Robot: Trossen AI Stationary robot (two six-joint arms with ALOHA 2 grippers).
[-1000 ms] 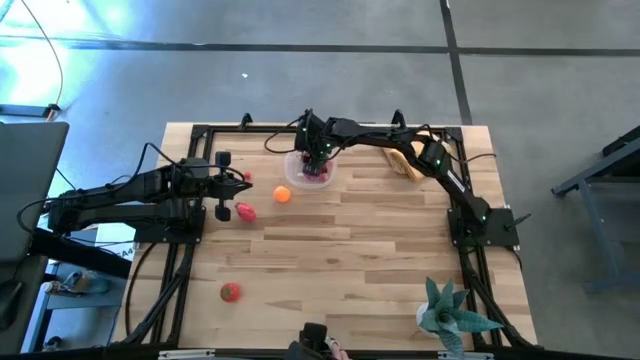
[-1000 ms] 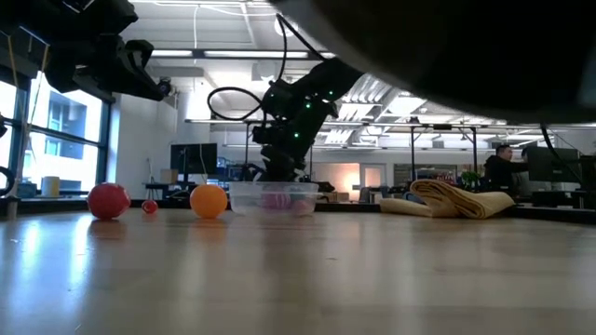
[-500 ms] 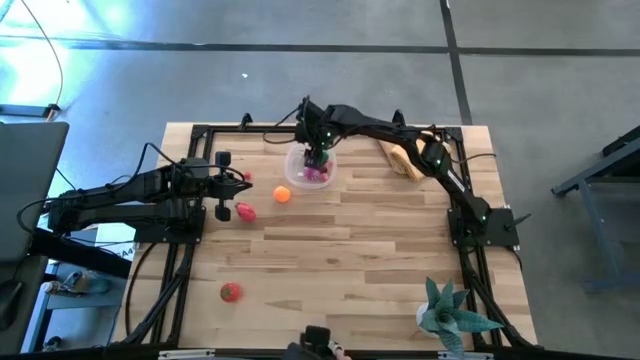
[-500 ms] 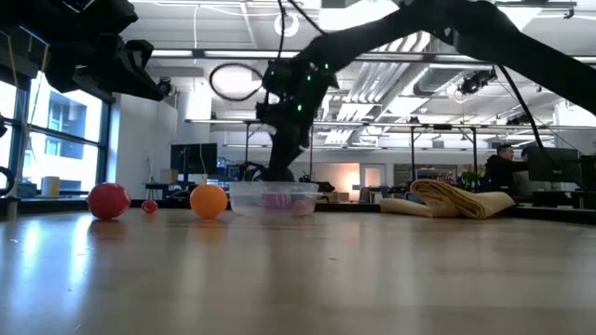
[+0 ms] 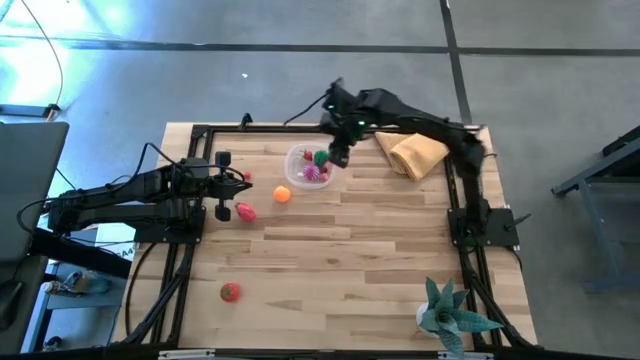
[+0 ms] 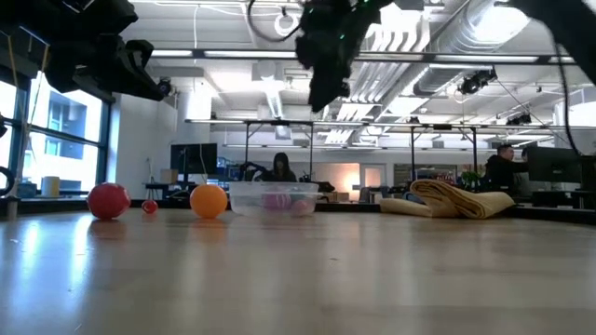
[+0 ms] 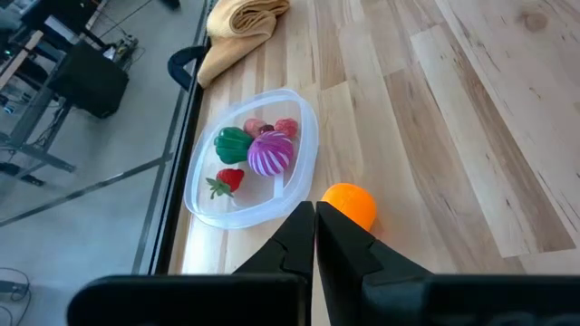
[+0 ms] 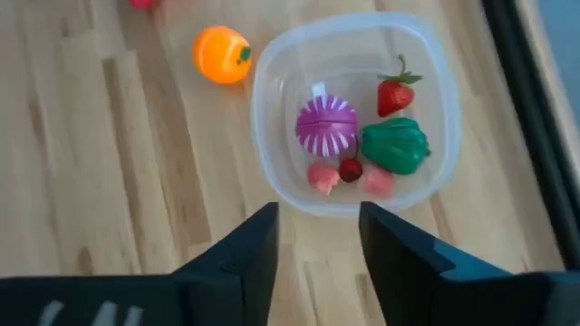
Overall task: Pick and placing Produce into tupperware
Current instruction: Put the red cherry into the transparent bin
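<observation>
The clear tupperware (image 5: 300, 160) stands at the table's far middle. In it lie a green pepper (image 8: 396, 145), a magenta piece (image 8: 326, 125), a strawberry (image 8: 394, 93) and small pink bits. More produce lies on the wood: an orange (image 5: 282, 195), a red piece (image 5: 244, 211), a tiny red one (image 5: 247, 177) and a red tomato (image 5: 230, 291) nearer the front. My right gripper (image 8: 317, 240) hangs open and empty high above the tupperware's right side. My left gripper (image 7: 314, 226) is shut at the table's left, above the wood near the orange (image 7: 349, 204).
A folded tan cloth (image 5: 415, 152) lies at the far right, beside the tupperware. A teal spiky plant (image 5: 450, 315) stands at the near right corner. Black frame rails run along the table's edges. The middle and near wood is bare boards.
My right gripper has risen out of the tupperware, high above the table, and gone a little toward the right edge. The produce in the tupperware, which it covered before, now shows from above.
</observation>
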